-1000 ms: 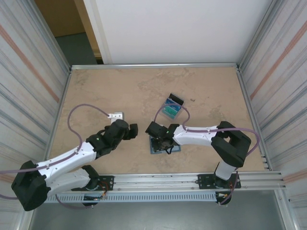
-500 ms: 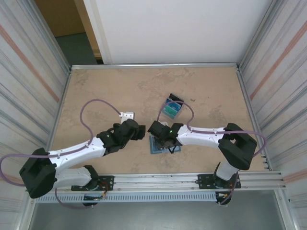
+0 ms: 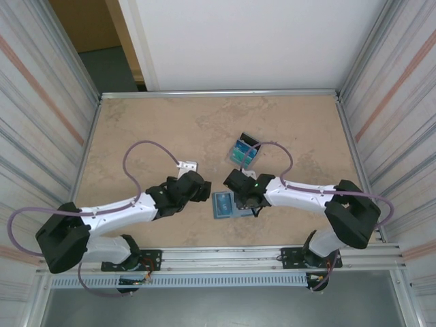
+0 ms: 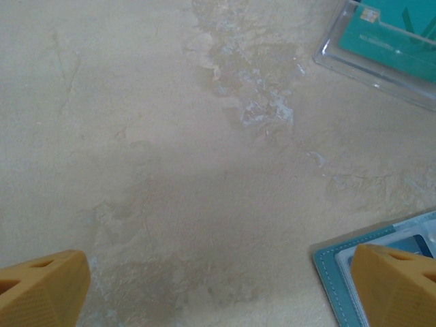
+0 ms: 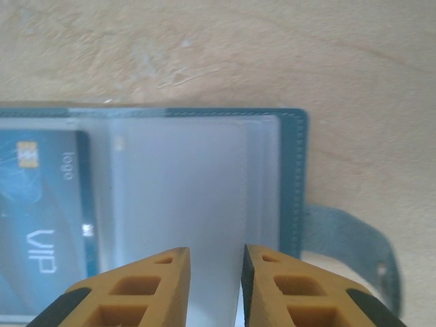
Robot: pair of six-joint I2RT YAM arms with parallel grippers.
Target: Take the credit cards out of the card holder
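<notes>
- The holder (image 3: 221, 204) lies open and flat on the table (image 3: 136, 129), near the front edge and between the two grippers. Its strap (image 5: 347, 238) sticks out at one side.
- A blue VIP card (image 5: 41, 204) sits on one panel. Frosted sleeves (image 5: 177, 177) cover the other. More cards (image 3: 242, 155) lie in a clear case (image 4: 340, 60) further back, apart from the holder.
- The right gripper (image 5: 214, 251) is at the sleeve panel, jaws nearly together with a thin gap. A sleeve edge seems to run into that gap, but I cannot tell whether it is pinched.
- The left gripper (image 4: 218, 253) is raised over bare table to the left of the holder, jaws wide apart and holding nothing.
- Handling: the card is probably light, stiff and slick, and snug in its pocket. The holder looks soft and light, so it would likely drag along unless pinned. The best hold is the card's exposed edge, pulled flat out of the pocket while the other gripper presses the cover.
- Hidden: the fingers cut off the holder's near side in the right wrist view. From above, the right gripper covers one panel. Whether the frosted sleeves hold more cards is unclear.
</notes>
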